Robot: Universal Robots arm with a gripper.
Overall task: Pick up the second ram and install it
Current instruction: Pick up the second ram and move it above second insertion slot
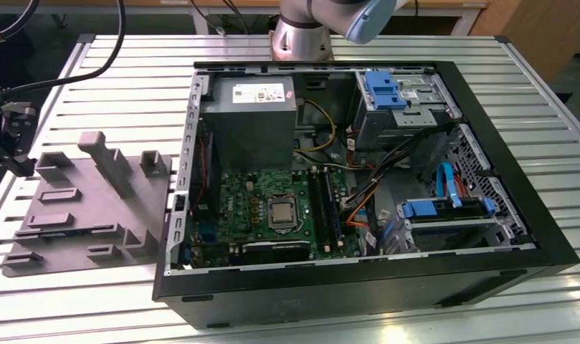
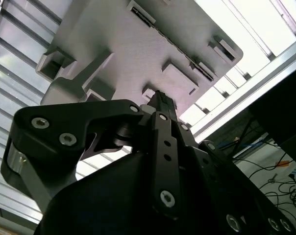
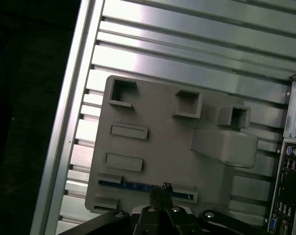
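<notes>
The second ram [image 3: 138, 186] stands on its edge in a long slot of the grey fixture plate [image 3: 158, 142], showing as a thin dark strip with blue glints. In the first wrist view my gripper [image 3: 165, 188] hangs above the plate, its tips lined up over that strip, with the fingers shut together and nothing between them. In the second wrist view the gripper [image 2: 160, 98] points at the plate from well above it. In the exterior view the gripper [image 1: 20, 166] is at the far left, above the plate's [image 1: 79, 215] edge.
An open computer case [image 1: 519, 236] lies at the exterior view's right of the plate, with the motherboard [image 1: 261, 208], black slot rails [image 1: 324, 204], power supply [image 1: 246, 115] and loose cables inside. Grey upright blocks [image 1: 103, 154] rise from the plate. The arm's base [image 1: 309, 36] stands behind the case.
</notes>
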